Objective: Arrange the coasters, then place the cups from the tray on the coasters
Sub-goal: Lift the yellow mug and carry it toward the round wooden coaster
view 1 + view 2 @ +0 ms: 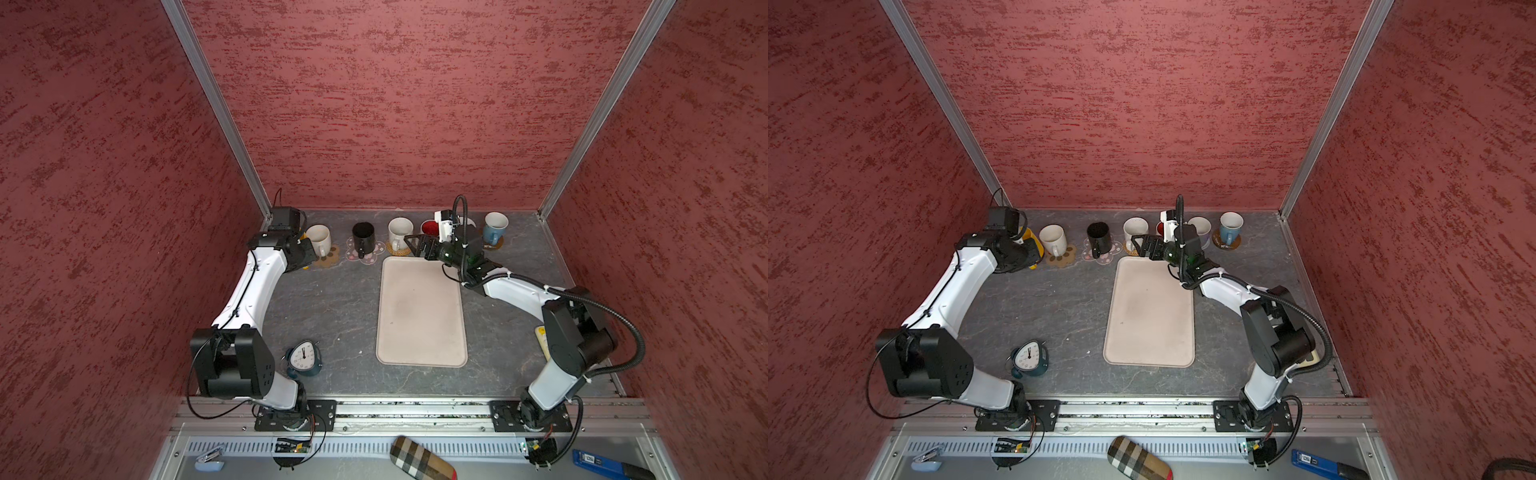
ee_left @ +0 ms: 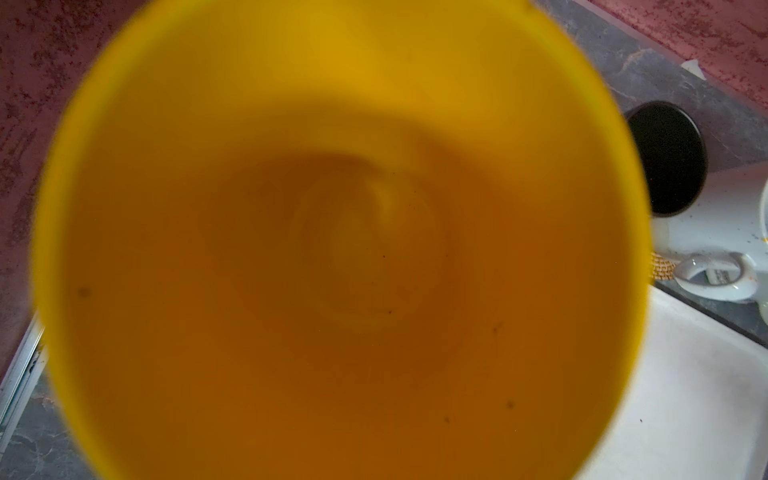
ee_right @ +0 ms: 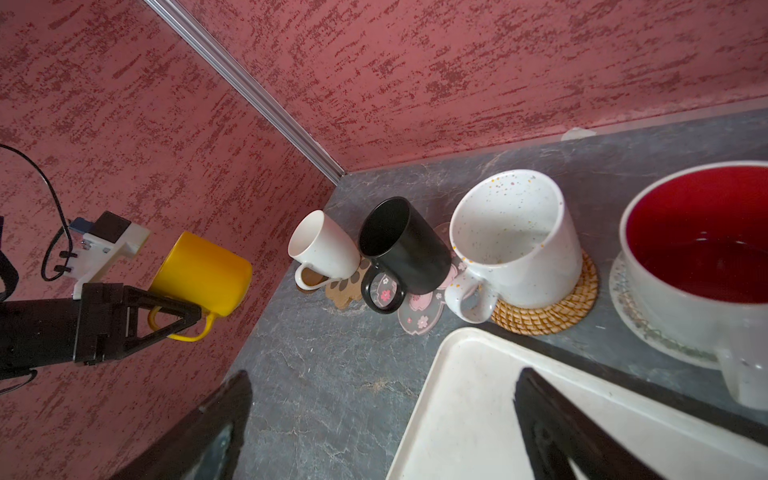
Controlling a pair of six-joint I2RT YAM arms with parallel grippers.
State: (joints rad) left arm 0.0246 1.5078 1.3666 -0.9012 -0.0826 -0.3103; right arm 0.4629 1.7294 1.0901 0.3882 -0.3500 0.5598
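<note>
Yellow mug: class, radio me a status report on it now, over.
Left gripper shut on yellow mug by its handle; right gripper open, empty. Mug off the table, tilted. White mug stands close beside; tray holds no cups.

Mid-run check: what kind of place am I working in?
Probably a lab test cell: red textured panels on aluminium posts enclose the grey tabletop, with a robot mounting rail in front.
</note>
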